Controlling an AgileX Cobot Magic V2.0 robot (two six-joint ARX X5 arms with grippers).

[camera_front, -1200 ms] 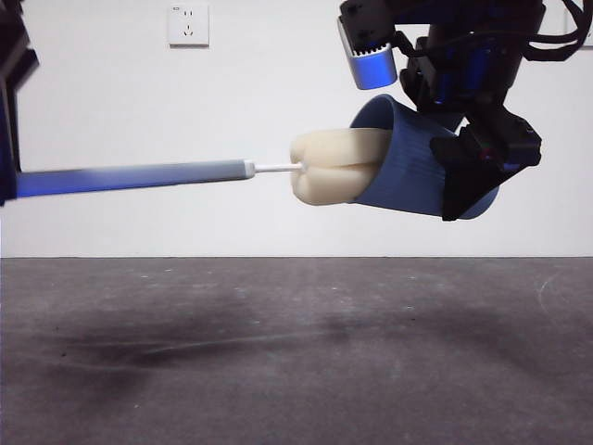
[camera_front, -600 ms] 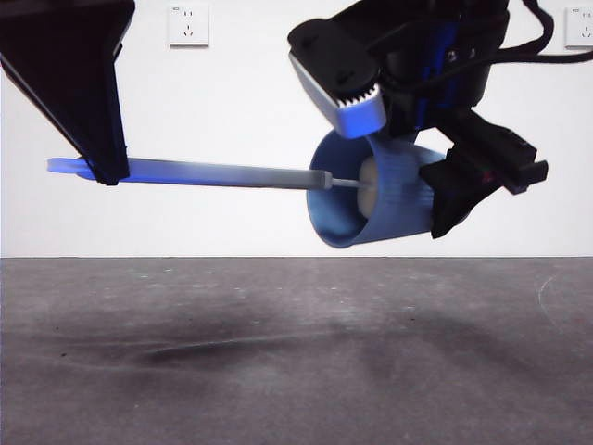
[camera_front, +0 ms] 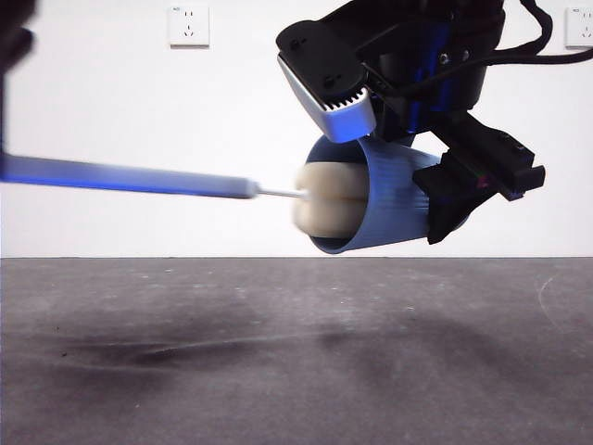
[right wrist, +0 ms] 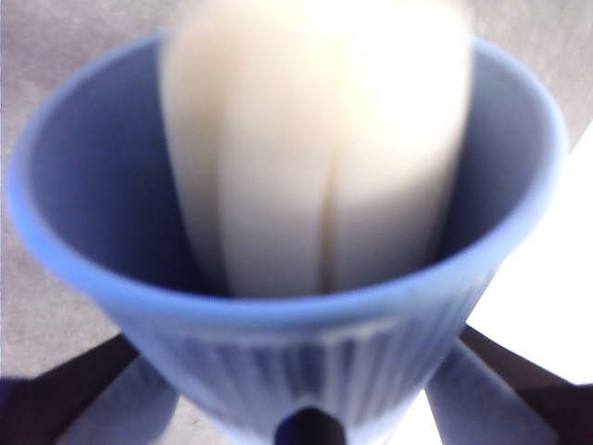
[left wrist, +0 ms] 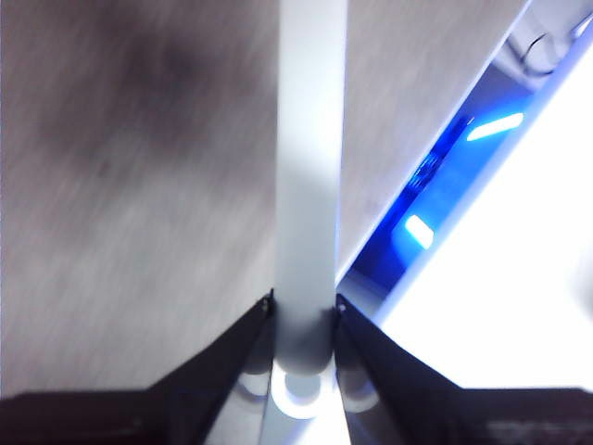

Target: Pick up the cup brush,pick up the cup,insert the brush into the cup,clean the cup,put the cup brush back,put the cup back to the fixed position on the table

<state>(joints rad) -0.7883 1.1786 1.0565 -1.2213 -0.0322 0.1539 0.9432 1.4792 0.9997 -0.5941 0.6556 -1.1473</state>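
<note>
The blue ribbed cup (camera_front: pixel 389 206) hangs on its side well above the table (camera_front: pixel 296 352), mouth facing left, with my right gripper (camera_front: pixel 463 199) shut on its base end. In the right wrist view the cup (right wrist: pixel 278 315) fills the picture with the cream sponge head (right wrist: pixel 315 158) inside it. The cup brush (camera_front: pixel 139 178) lies nearly level in the air, its sponge head (camera_front: pixel 329 209) partly out of the cup's mouth and blurred. My left gripper (left wrist: pixel 303 320) is shut on the grey handle (left wrist: pixel 310 167); in the front view it is off the left edge.
A white wall with a power socket (camera_front: pixel 188 25) stands behind the table. Another socket (camera_front: pixel 578 26) is at the top right. Shadows of the arms fall on the dark table surface below the cup.
The brush has slid out to the left: its sponge head, deep inside the cup half a second ago, now shows at the mouth. The left gripper has left the front view.
</note>
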